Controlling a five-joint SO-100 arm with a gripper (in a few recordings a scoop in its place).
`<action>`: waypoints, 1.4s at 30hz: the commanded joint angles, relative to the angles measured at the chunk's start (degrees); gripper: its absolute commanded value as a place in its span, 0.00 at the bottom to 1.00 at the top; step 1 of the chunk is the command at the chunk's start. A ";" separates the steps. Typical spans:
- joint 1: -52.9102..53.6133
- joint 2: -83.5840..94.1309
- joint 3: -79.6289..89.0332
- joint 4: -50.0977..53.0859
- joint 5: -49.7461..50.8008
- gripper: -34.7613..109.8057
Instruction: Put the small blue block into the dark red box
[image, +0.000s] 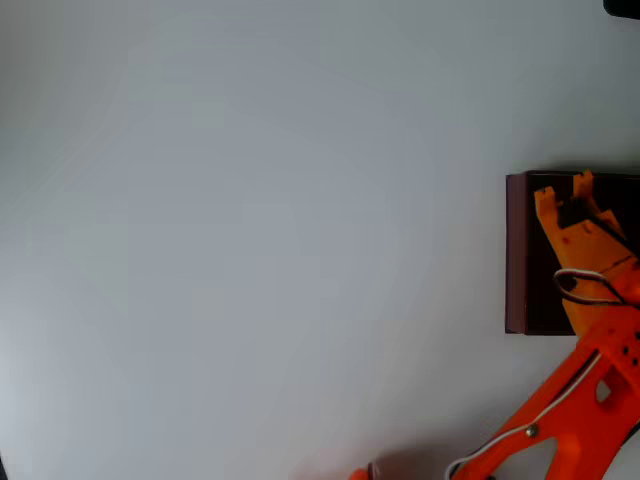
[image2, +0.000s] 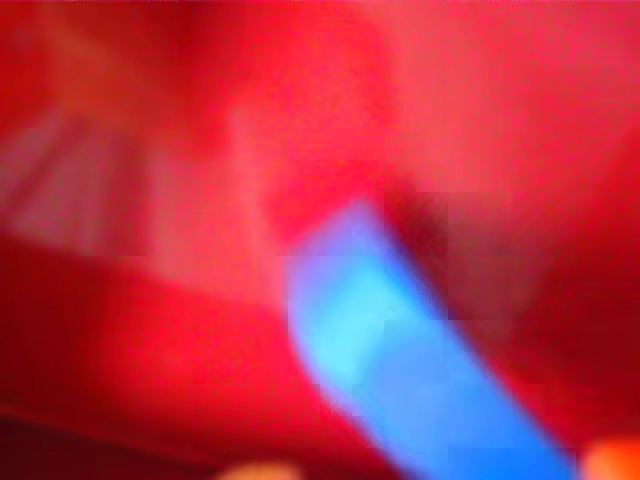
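Orange gripper (image: 562, 187) over the dark red box (image: 516, 250) at the right edge of the pale bench (image: 250, 250) in the overhead view, fingers apart with a dark gap between. Small blue block (image2: 400, 360) up close in the wrist view against blurred red, too blurred to tell whether pinched or loose.

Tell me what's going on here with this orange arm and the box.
The orange arm has its gripper reaching over the dark red box at the right edge of the overhead view, fingers above the box's dark inside. The wrist view is very blurred: a blue shape, likely the small blue block, sits close to the camera against red surroundings. Whether the gripper holds the block or has let it go cannot be told.
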 joint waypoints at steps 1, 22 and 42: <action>-0.44 4.57 0.44 1.58 -1.49 0.36; -42.63 81.56 62.49 -4.66 -2.20 0.24; -73.56 117.51 92.29 -0.35 -17.23 0.24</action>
